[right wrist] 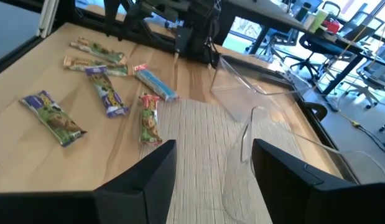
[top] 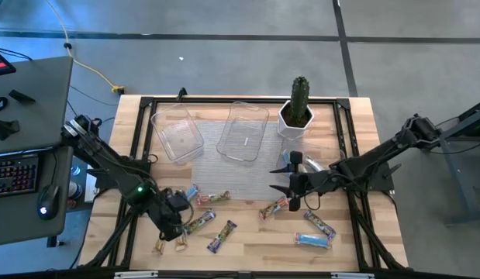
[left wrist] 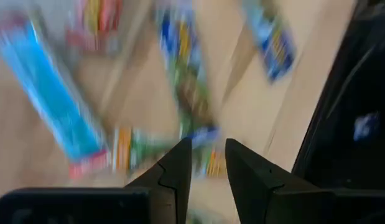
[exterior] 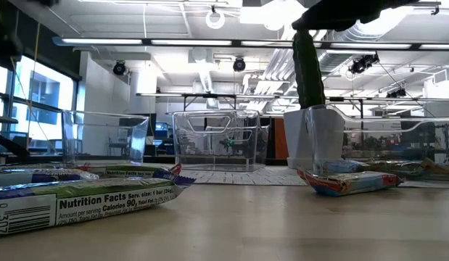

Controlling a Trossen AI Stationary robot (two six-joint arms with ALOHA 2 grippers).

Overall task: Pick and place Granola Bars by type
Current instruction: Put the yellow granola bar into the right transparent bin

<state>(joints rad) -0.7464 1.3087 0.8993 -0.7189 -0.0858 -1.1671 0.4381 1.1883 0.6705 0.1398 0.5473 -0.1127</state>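
Note:
Several granola bars lie flat on the near half of the wooden table. A light blue one (top: 193,191) and a green one (top: 213,198) are by the mat. Purple ones (top: 222,236) and tan ones (top: 160,246) are near the front left. A red-tan one (top: 273,208) and a light blue one (top: 312,241) lie to the right. My left gripper (top: 174,229) (left wrist: 208,165) hovers over the front-left bars, its fingers a narrow gap apart, with a green bar (left wrist: 189,93) below them. My right gripper (top: 280,180) (right wrist: 211,168) is partly open above the mat's right edge.
Two clear plastic trays (top: 176,133) (top: 243,130) stand at the far side on a woven mat (top: 224,174), with a potted cactus (top: 298,112) to their right. In the low view a green bar (exterior: 86,199) lies close and a red-tan one (exterior: 351,181) farther right. Desk and keyboard (top: 15,174) are at left.

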